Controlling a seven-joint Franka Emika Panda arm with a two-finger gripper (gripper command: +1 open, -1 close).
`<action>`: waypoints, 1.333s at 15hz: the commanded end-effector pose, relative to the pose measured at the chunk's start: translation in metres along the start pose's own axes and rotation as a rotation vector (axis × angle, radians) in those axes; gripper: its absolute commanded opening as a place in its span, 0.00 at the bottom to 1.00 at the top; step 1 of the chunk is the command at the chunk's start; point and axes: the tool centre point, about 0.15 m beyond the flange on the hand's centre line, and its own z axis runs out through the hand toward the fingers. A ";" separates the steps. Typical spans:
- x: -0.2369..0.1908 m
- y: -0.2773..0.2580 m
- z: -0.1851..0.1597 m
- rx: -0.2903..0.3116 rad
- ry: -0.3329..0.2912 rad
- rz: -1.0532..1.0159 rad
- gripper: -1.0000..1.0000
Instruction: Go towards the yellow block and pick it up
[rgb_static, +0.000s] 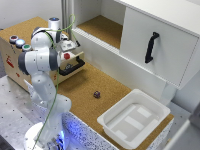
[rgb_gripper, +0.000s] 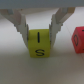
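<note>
Yellow block (rgb_gripper: 39, 44) sits between the gripper (rgb_gripper: 39, 31) fingers, seemingly unclamped; red piece (rgb_gripper: 78, 40) at three o'clock. Next: close, lift.

Block (rgb_gripper: 39, 44) between the tool (rgb_gripper: 40, 31) fingers, small piece (rgb_gripper: 79, 40) just beside it

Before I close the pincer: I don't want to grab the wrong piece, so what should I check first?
1. Yellow block sits between the pincer fingers: ok.
2. Block roughly centred in the gap: ok.
3. Red piece lies outside the fingers, apart from the yellow block: ok.
4. Fingers already touching the block's sides: cannot tell.
5. Fingers low enough for a firm hold: cannot tell; in the wrist view they seem to end below the block's middle.
6. Dark purplish block lies well away from the arm, out on the cork: ok.
</note>
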 end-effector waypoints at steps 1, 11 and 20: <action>-0.012 -0.005 -0.033 -0.055 0.113 0.004 0.00; -0.022 0.038 -0.108 -0.163 0.138 0.167 0.00; -0.131 0.061 -0.116 -0.173 0.183 0.422 0.00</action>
